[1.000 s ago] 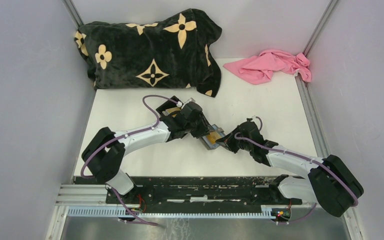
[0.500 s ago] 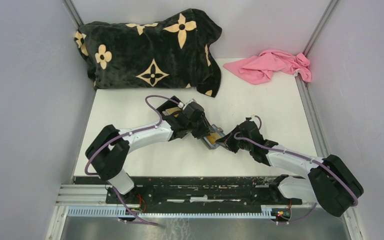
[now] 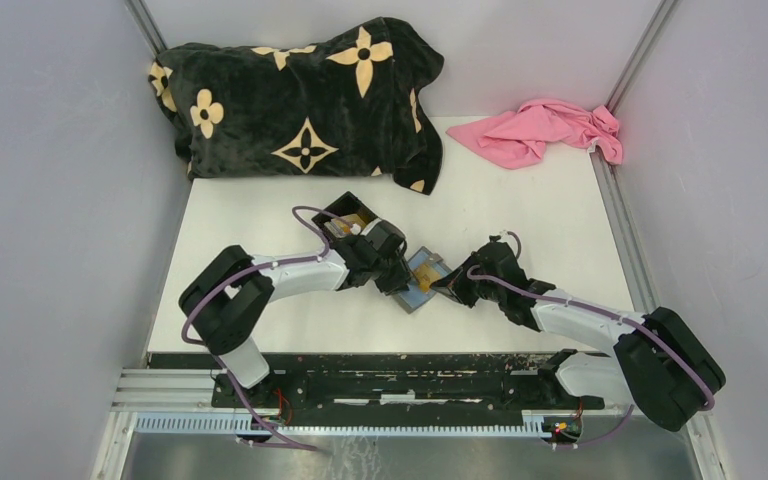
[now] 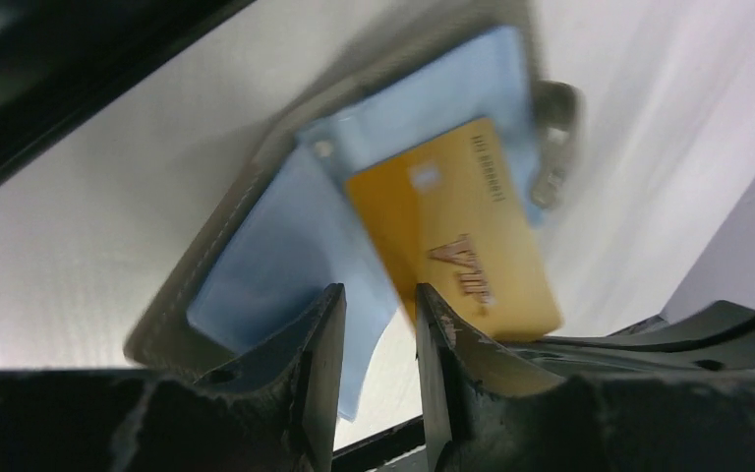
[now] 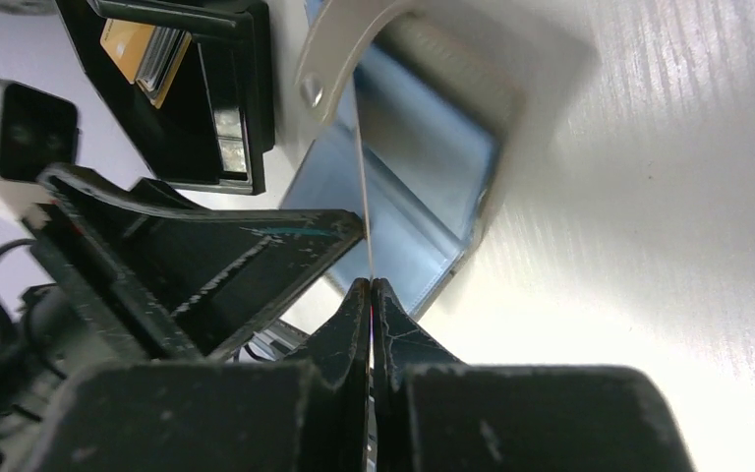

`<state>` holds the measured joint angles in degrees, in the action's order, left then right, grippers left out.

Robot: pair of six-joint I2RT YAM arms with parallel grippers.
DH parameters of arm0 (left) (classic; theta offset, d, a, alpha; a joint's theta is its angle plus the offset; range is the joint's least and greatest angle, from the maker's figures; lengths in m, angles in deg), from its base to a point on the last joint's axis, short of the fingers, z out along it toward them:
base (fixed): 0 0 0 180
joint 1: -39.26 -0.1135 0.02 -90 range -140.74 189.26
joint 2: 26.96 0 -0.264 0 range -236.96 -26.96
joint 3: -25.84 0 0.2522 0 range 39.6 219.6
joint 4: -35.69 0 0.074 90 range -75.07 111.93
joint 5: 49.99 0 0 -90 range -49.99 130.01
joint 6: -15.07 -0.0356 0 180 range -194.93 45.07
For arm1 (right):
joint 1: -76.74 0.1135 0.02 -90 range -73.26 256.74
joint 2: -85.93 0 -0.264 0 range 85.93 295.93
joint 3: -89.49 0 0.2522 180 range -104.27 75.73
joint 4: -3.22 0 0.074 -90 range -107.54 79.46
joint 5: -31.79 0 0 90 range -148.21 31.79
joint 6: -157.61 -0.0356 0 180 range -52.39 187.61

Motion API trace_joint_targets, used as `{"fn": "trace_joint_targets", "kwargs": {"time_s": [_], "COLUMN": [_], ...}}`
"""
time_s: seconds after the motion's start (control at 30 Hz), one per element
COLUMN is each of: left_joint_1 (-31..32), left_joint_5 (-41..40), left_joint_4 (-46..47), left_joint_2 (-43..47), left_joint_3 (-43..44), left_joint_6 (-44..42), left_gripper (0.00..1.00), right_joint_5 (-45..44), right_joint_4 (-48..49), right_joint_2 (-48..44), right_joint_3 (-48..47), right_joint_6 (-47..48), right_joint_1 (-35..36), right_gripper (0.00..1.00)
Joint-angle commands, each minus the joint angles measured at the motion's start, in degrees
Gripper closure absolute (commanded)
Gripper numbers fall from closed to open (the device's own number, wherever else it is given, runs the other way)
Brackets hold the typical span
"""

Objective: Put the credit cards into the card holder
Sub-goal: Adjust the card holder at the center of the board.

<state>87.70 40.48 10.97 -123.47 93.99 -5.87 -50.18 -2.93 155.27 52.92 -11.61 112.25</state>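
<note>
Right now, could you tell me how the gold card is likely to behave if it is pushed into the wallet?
The gold card is probably stiff: pinched in the right claw, it looks dead straight edge-on. Its glossy face may slip in that pinch. Being so thin, it is likely light and easily nudged along the wallet.

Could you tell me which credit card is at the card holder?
The gold VIP card, against the blue lining of the card holder; the other cards sit in the black box.
</note>
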Motion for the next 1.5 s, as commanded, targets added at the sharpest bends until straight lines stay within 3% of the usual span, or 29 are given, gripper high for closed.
{"fn": "trace_joint_targets", "kwargs": {"time_s": [0.0, 0.47, 1.47], "left_joint_1": [-0.1, 0.0, 0.2], "left_joint_5": [-0.5, -1.1, -2.6], "left_joint_4": [4.4, 14.1, 16.3], "left_joint_2": [4.2, 6.1, 6.8], "left_joint_3": [-5.3, -8.9, -12.9], "left_joint_6": [5.4, 7.4, 9.5], "left_gripper": [0.60, 0.59, 0.57], "right_joint_5": [0.9, 5.9, 10.3], "right_joint_4": [0.5, 5.6, 12.3], "right_joint_2": [0.0, 4.0, 6.7], "right_joint_3": [-2.1, 0.0, 1.4], "right_joint_6": [0.6, -1.6, -6.1], "right_joint_1": [-0.7, -2.3, -4.9], "right_gripper": [0.99, 0.99, 0.99]}}
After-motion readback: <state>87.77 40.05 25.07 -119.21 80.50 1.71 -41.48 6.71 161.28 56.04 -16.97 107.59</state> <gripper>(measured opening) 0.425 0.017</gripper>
